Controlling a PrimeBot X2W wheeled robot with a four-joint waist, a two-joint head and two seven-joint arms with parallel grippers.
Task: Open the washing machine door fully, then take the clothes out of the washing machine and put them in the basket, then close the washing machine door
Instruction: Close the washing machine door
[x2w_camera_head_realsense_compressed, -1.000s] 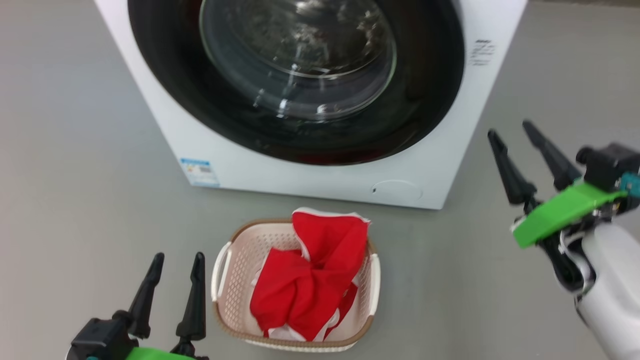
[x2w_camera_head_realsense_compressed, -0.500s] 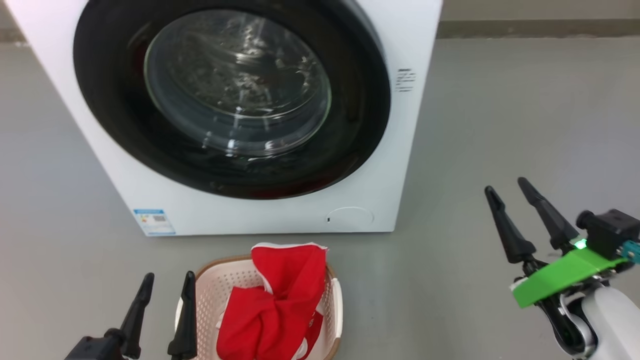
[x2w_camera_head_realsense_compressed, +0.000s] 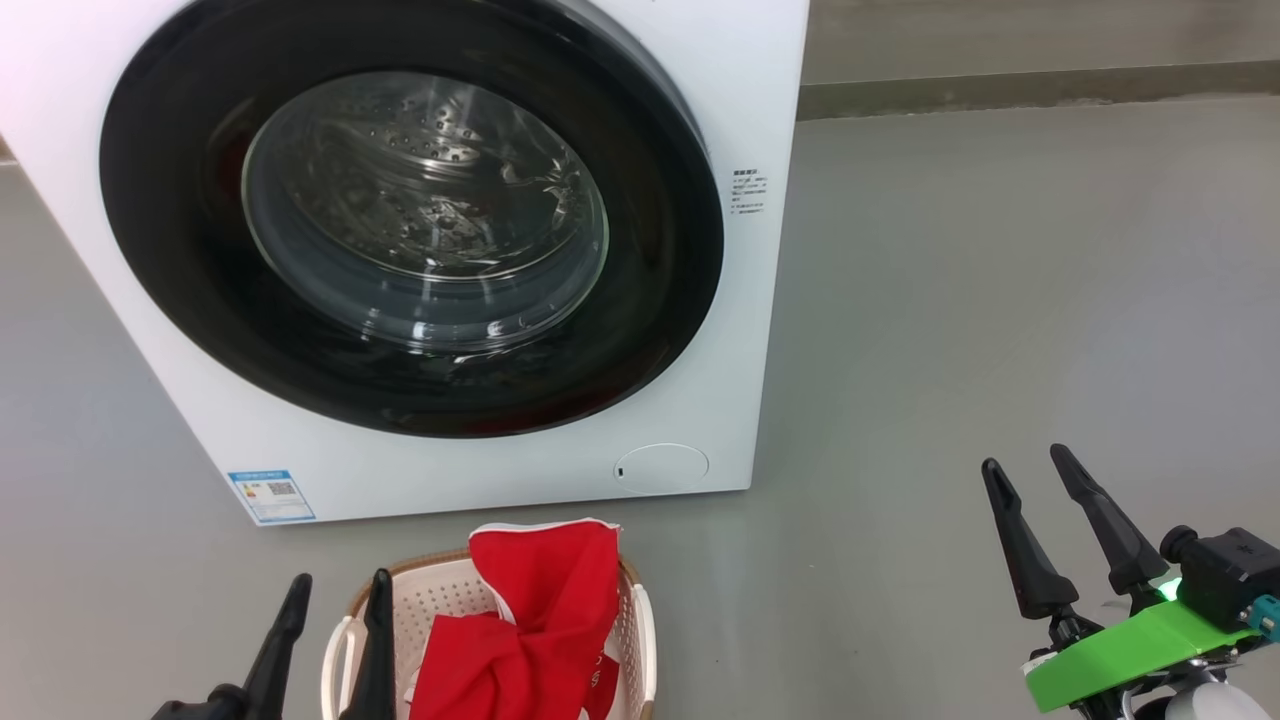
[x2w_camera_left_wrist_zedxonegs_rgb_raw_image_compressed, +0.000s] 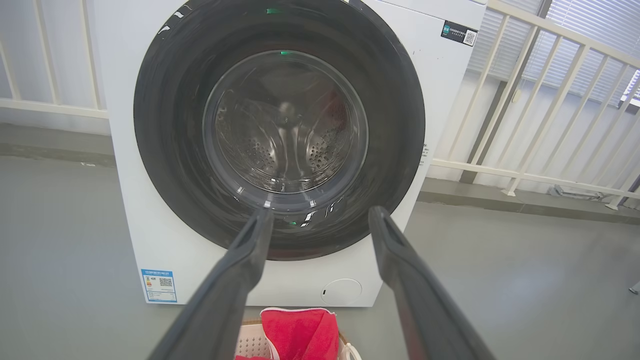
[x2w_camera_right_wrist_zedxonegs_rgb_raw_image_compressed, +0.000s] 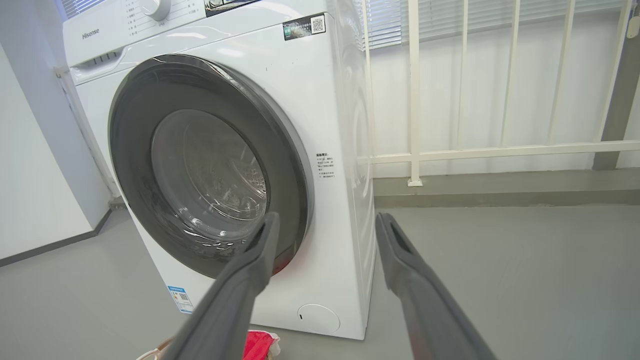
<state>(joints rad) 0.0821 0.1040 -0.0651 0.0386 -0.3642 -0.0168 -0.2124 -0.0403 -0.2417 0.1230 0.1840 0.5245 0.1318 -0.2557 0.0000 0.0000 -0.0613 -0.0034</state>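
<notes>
- Presently, washing machine (x2w_camera_head_realsense_compressed: 450, 480): white front-loader standing on a grey floor (x2w_camera_head_realsense_compressed: 1000, 300); a blue energy label (x2w_camera_head_realsense_compressed: 272, 495) sits low at its front left corner and a small round hatch (x2w_camera_head_realsense_compressed: 660, 467) low at the right.
- Washing machine door (x2w_camera_head_realsense_compressed: 412, 215): glossy black rim around a bulging clear window, lying closed against the machine's front. The perforated steel drum (x2w_camera_left_wrist_zedxonegs_rgb_raw_image_compressed: 285, 145) shows through the glass.
- Basket (x2w_camera_head_realsense_compressed: 437, 598): cream perforated plastic with a brown rim, on the floor just in front of the machine, below the door and partly cut off by the bottom edge of the head view.
- Clothes (x2w_camera_head_realsense_compressed: 520, 640): red fabric with white trim, heaped inside the basket; one fold rises above the far rim.
- Left gripper (x2w_camera_head_realsense_compressed: 340, 590): low at the left of the head view, fingers spread apart and holding nothing. Its right finger stands just beside the basket's left edge. From the left wrist view it faces the door squarely, well short of it.
- Right gripper (x2w_camera_head_realsense_compressed: 1025, 462): off to the right over bare floor, well apart from machine and basket, fingers spread and empty. A green bracket (x2w_camera_head_realsense_compressed: 1130, 650) sits at its wrist.
- White railing (x2w_camera_right_wrist_zedxonegs_rgb_raw_image_compressed: 415, 100): behind the machine, along the wall.
</notes>
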